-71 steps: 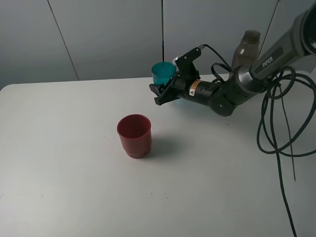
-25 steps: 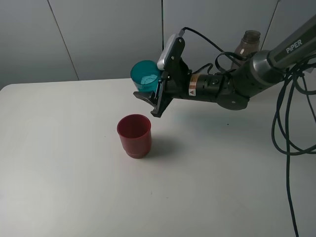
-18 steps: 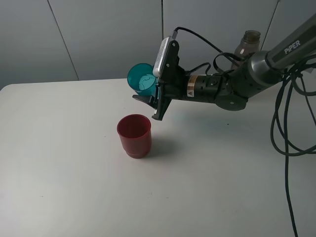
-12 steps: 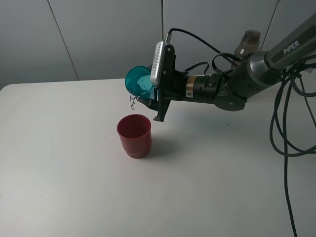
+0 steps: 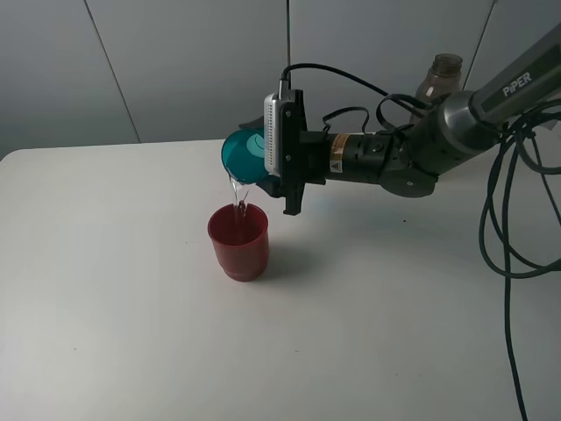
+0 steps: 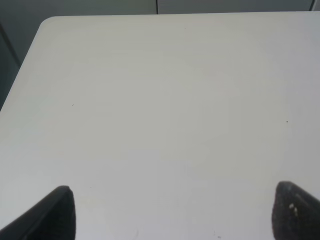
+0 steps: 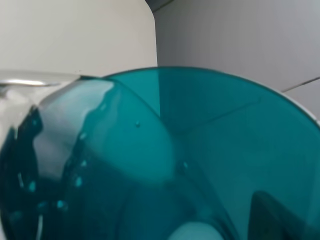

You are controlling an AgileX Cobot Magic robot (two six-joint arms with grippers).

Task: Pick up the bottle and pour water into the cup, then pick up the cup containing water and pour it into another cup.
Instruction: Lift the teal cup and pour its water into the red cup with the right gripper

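My right gripper (image 5: 263,171) is shut on the teal cup (image 5: 242,155), holding it tipped on its side above the dark red cup (image 5: 238,241). A thin stream of water (image 5: 237,197) runs from the teal rim down into the red cup. In the right wrist view the teal cup (image 7: 165,160) fills about the lower two thirds of the picture. The smoky grey-brown bottle (image 5: 436,83) stands upright at the back right, partly behind the right arm. The left gripper (image 6: 172,212) shows only two dark fingertips (image 6: 57,212), far apart over bare table, holding nothing.
The white table (image 5: 131,333) stretches wide around the red cup. Black cables (image 5: 504,237) hang at the right edge. A grey wall (image 5: 175,61) stands behind the table.
The right arm carried the teal cup left and rolled it over from upright to tipped. Water began spilling half a second ago and now streams into the red cup.
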